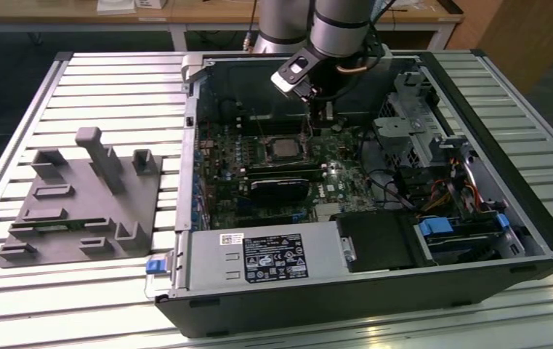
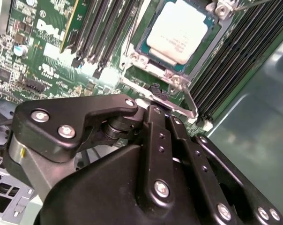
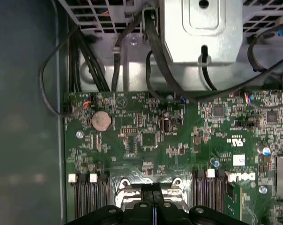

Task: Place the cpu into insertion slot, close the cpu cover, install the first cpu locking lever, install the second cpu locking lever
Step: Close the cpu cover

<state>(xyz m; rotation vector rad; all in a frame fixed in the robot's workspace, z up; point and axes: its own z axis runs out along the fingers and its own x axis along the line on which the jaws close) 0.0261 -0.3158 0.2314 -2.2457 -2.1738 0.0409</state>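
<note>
Gripper (image 2: 160, 111), jaws pressed together, hovers just beside 1 locking lever (image 2: 187, 101) near the seated cpu (image 2: 176, 30); an off-line push risks slipping off and gouging the motherboard (image 2: 43, 70).

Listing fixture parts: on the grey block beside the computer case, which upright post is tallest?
The narrow central post on the grey block; it stands well above the stubby post on the exterior view's left and the one on its right.

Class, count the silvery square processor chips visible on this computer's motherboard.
1. The cpu sits in the insertion slot, near the middle of the motherboard. More may be hidden under the arm.
</note>
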